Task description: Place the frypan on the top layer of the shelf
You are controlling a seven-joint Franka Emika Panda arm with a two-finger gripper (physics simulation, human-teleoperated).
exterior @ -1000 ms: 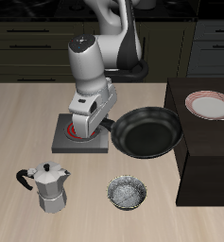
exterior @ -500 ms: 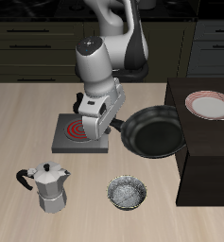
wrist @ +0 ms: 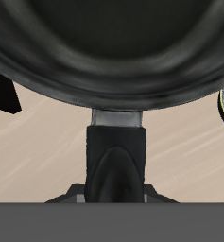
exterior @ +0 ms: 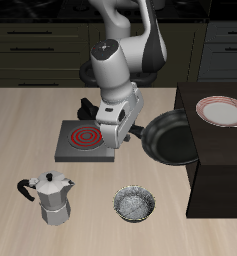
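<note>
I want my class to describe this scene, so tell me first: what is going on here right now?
A Franka arm's gripper holds the frypan by its handle, lifted off the table and tilted, at the edge of the shelf. The pan is not yet set down on the shelf's top, where a plate already lies. The burner plate with red rings is uncovered. A moka pot and a small silvery bowl stand nearer the table's front edge.

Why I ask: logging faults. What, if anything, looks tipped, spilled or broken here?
Only the frypan is askew: held by its handle in the gripper, it tilts beside the shelf. Nothing looks spilled or broken.
</note>
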